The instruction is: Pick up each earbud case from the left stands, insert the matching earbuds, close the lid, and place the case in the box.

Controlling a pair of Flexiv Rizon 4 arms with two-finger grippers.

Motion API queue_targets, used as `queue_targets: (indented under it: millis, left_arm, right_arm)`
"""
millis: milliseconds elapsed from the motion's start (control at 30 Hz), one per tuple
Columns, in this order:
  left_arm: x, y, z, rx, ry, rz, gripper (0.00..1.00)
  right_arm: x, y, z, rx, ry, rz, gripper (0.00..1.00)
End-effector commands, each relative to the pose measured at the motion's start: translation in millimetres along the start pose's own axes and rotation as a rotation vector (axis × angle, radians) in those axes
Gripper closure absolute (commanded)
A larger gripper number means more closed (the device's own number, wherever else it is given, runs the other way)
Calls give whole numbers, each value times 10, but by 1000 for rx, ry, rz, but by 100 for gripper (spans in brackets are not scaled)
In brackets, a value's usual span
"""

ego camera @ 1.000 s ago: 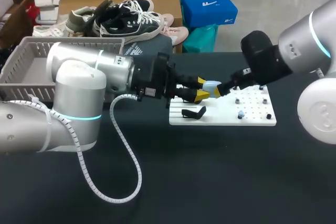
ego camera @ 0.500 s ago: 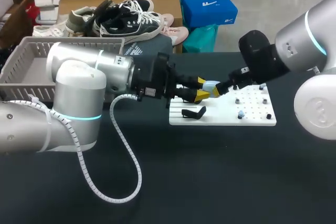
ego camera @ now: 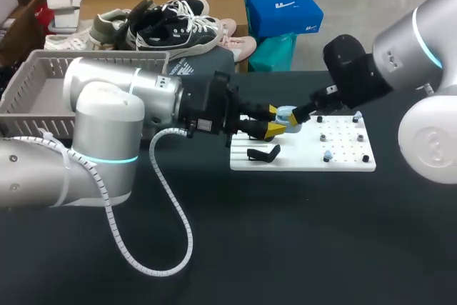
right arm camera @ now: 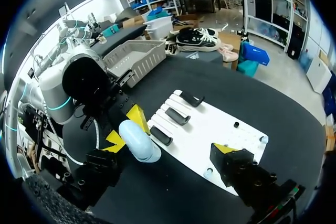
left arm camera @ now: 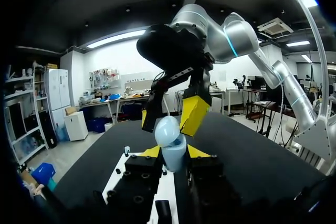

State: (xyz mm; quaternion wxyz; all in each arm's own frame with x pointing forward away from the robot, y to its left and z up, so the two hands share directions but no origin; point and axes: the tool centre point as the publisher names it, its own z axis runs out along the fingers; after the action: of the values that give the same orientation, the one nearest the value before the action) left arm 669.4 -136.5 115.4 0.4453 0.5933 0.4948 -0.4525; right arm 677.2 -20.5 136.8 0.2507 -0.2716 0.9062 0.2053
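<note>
Left tool (left arm camera: 174, 152) grips the pale blue earbud case (left arm camera: 169, 132) above the counter (ego camera: 285, 248); right tool (right arm camera: 169, 145), spread wide open, straddles the case's top

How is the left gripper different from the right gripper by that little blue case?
The left gripper is shut on the light blue case, pinching it from two sides; the right gripper is open, fingers spread apart. The left gripper comes in from the left, the right gripper from the right. Both have yellow tips and meet at the case.
</note>
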Motion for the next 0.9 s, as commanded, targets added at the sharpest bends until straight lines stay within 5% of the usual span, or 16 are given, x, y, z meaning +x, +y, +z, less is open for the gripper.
queue_targets:
  millis: [33, 267, 433, 767, 900]
  left_arm:
    - [7, 10, 5, 1, -2, 1, 100]
    - [7, 10, 5, 1, -2, 1, 100]
    - [7, 10, 5, 1, -2, 1, 100]
    - [7, 10, 5, 1, -2, 1, 100]
    - [7, 10, 5, 1, -2, 1, 100]
  right_arm:
    - [-60, 14, -45, 14, -1, -4, 0]
    - [-170, -118, -164, 96, -30, -32, 0]
    - [-169, -412, -325, 256, -24, -60, 0]
    - [-61, -1043, -386, 535, 87, -101, 0]
    - [-19, -1214, -284, 549, 141, -77, 0]
